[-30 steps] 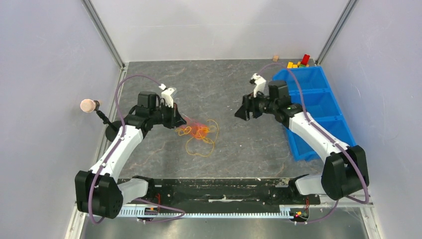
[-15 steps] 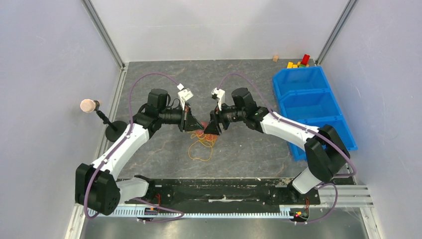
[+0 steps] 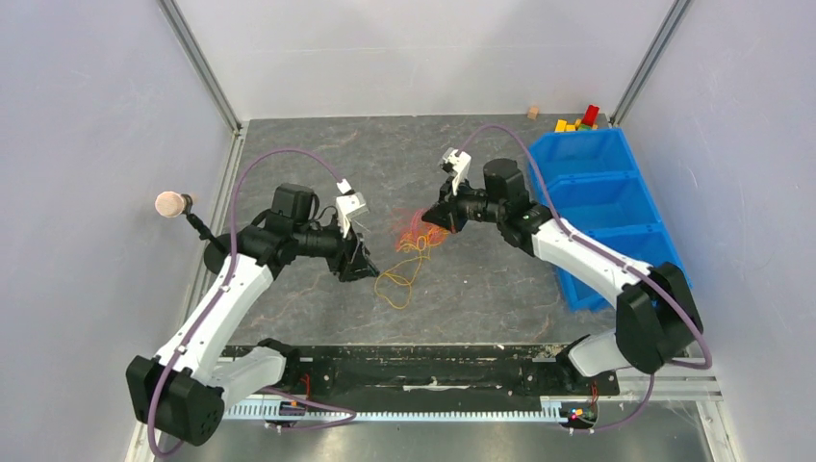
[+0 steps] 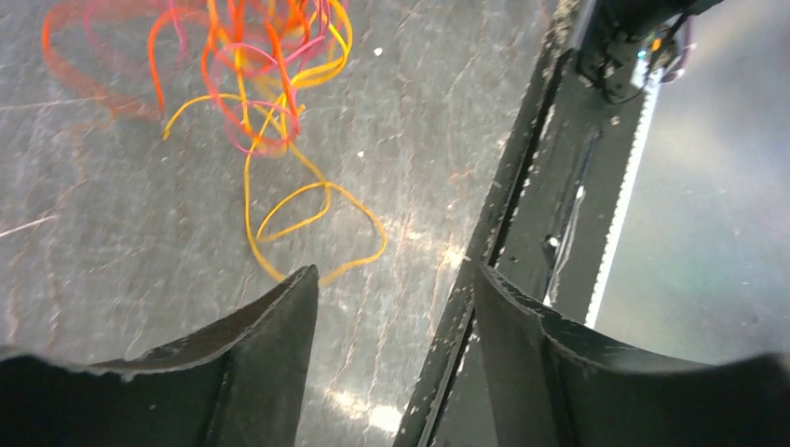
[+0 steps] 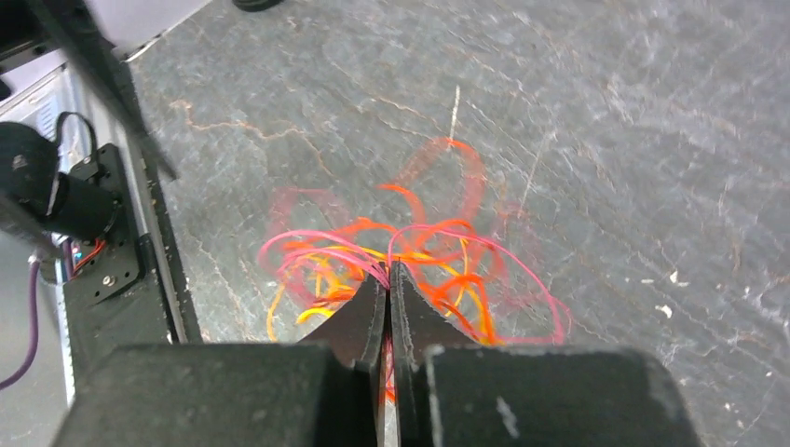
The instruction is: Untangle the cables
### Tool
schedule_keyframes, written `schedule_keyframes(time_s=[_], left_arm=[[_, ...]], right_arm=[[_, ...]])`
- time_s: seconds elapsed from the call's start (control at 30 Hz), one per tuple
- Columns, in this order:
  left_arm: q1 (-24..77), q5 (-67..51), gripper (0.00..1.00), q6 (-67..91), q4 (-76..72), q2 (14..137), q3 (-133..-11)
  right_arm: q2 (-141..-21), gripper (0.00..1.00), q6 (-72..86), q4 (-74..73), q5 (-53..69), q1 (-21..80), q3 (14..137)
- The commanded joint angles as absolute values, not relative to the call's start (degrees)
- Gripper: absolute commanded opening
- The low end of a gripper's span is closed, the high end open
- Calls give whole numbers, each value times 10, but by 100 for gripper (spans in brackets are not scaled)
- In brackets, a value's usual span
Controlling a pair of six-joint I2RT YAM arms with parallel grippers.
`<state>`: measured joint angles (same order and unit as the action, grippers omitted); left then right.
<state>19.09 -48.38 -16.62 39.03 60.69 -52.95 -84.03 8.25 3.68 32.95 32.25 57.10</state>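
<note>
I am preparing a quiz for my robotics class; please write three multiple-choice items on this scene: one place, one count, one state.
1. Where does the blue bin stand?
A) on the table's right side
B) on its left side
C) between the arm bases
2. How many compartments has it?
A) two
B) three
C) five
3. How is the right gripper?
A) wide open
B) shut on the cables
C) out of view
Answers: 1 A, the top view shows it far right; 2 B, two dividers split it in three; 3 B, it is closed with strands pinched at its tip.
</note>
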Motion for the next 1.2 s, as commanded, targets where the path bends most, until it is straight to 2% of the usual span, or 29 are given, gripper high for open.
schedule_keyframes(time_s=[0.0, 0.13, 0.3, 0.43, 0.57, 0.77, 0.97, 1.17], left_arm=[[185, -410, 70, -261, 462, 593, -580], [182, -419, 74, -249, 407, 582, -586], [173, -373, 75, -113, 345, 634, -597], [118, -488, 75, 36, 283, 668, -602], [119, -479, 76, 119, 236, 674, -562], [134, -457, 78, 151, 192, 696, -517], [149, -498, 78, 234, 103, 717, -485], [161, -459, 76, 245, 76, 719, -466]], right_arm=[[-787, 0, 13, 77, 408, 328, 561], [-765, 0, -67, 56, 426, 329, 558], [-738, 0, -104, 57, 439, 332, 548], [-723, 0, -147, 36, 429, 337, 549], [-710, 0, -176, 28, 421, 338, 546], [-697, 0, -181, 29, 428, 340, 551], [-677, 0, -188, 27, 424, 346, 547], [-669, 0, -181, 25, 425, 350, 548]])
